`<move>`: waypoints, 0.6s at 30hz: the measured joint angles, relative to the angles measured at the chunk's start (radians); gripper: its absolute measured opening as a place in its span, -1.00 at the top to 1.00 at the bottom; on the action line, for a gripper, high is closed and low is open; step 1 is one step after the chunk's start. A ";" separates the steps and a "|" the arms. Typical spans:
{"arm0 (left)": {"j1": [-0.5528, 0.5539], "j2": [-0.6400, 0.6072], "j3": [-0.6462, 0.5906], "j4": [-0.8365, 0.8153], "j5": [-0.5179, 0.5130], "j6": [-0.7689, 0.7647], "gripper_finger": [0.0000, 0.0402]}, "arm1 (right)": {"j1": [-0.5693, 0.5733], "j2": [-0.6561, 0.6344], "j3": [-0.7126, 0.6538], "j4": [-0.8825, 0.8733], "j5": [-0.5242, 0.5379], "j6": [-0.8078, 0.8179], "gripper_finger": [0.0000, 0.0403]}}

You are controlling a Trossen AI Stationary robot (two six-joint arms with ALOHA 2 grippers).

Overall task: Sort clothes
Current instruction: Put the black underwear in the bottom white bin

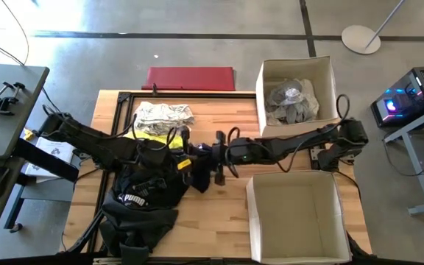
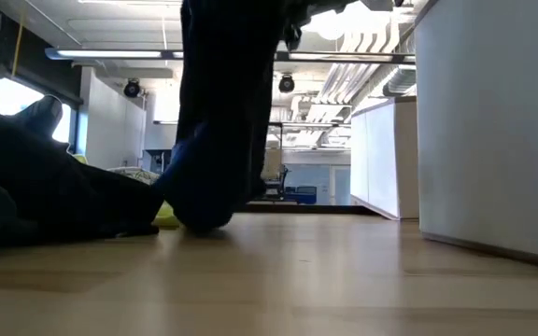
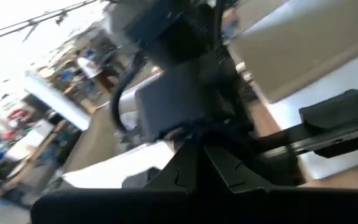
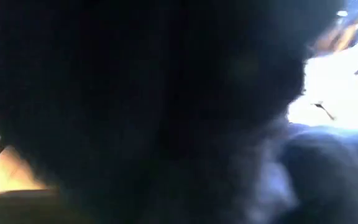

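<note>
Both grippers meet mid-worktop: the left gripper appears clamped on a dark garment (image 2: 218, 131) that hangs down to the table, while the right gripper sits just beside it, still closing. Other clothes lie toward the left edge: the Puma garment (image 1: 142, 202) and a patterned one (image 1: 162, 116). Soft and limp, the fabric will likely sag and drag, so a bunched fold gives the surest hold.

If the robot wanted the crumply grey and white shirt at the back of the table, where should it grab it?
Probably from above, pinching a raised fold of the patterned grey-white garment. It lies crumpled in a loose heap, so those ridges give the fingers something to close on. The left end effector is nearer.
</note>
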 joint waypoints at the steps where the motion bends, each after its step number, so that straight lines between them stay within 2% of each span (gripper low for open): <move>1: -0.005 -0.005 0.000 0.005 -0.036 0.000 1.00 | 0.000 -0.008 0.004 0.000 0.024 -0.016 0.81; 3: -0.025 -0.024 0.000 -0.004 -0.147 -0.004 0.99 | 0.006 -0.032 0.008 0.000 0.091 -0.046 0.93; 6: -0.065 -0.068 0.000 -0.041 -0.352 -0.001 0.91 | 0.026 -0.094 0.009 -0.031 0.236 -0.073 0.89; 8: -0.096 -0.103 0.000 -0.079 -0.510 -0.005 0.85 | 0.046 -0.150 0.009 -0.072 0.327 -0.109 0.92; 11: -0.132 -0.156 0.000 -0.186 -0.684 -0.068 0.78 | 0.085 -0.243 0.009 -0.096 0.441 -0.190 0.97; 14: -0.155 -0.202 0.000 -0.364 -0.720 -0.229 0.76 | 0.139 -0.353 0.009 -0.089 0.508 -0.251 0.95; 18: -0.172 -0.236 0.000 -0.619 -0.709 -0.503 0.77 | 0.240 -0.511 0.009 -0.112 0.516 -0.219 0.98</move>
